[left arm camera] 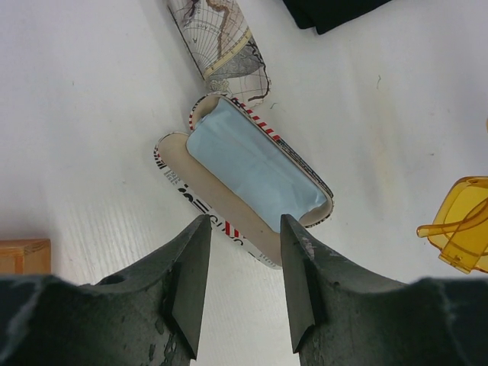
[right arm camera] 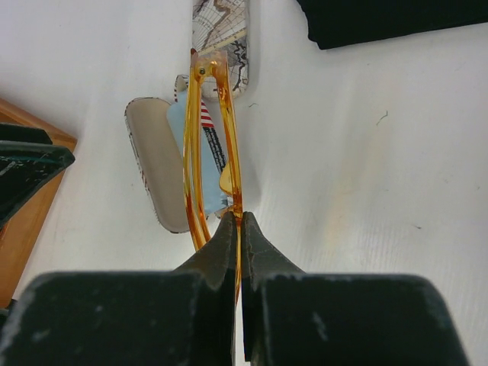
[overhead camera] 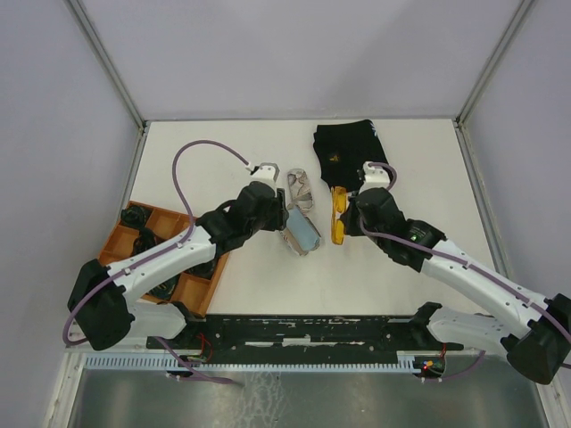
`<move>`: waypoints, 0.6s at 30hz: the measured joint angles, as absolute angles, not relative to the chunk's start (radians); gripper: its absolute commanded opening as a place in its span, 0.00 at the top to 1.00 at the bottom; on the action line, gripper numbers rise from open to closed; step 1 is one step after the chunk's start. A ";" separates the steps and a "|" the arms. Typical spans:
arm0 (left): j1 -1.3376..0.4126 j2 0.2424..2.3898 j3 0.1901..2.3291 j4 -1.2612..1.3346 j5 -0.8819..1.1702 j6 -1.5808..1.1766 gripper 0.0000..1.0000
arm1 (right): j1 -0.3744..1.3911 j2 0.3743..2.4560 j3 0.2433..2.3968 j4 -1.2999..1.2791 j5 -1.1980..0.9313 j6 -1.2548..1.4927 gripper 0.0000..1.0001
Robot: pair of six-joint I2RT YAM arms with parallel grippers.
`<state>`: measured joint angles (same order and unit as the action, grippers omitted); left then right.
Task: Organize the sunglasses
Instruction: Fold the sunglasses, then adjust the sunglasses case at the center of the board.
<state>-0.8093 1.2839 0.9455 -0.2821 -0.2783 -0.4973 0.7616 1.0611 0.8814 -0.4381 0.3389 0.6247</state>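
Note:
The orange-amber sunglasses (right arm camera: 208,145) hang folded and edge-on above the table, and my right gripper (right arm camera: 242,226) is shut on their thin frame. From above, the sunglasses (overhead camera: 339,225) sit just right of an open printed case (overhead camera: 302,234) lined with a light blue cloth (left arm camera: 252,169). My left gripper (left arm camera: 244,284) stands open just short of the near rim of that open case (left arm camera: 221,217), with that rim in view between its fingertips. The left wrist view catches the sunglasses (left arm camera: 462,224) at its right edge.
A second printed case (overhead camera: 301,186), closed, lies just beyond the open one. A black cloth pouch (overhead camera: 348,150) lies at the back right. An orange wooden tray (overhead camera: 152,214) with dark things in its compartments stands at the left, under the left arm.

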 measured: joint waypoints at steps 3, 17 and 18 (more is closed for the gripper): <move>-0.809 1.284 0.939 -0.287 -0.289 -0.521 0.51 | 0.762 1.061 0.881 -0.430 0.327 0.624 1.00; -0.901 1.376 1.023 -0.297 -0.289 -0.564 0.53 | 0.762 1.121 0.849 -0.363 0.216 0.639 1.00; -0.909 1.385 1.028 -0.297 -0.290 -0.564 0.53 | 0.762 1.124 0.850 -0.360 0.208 0.638 1.00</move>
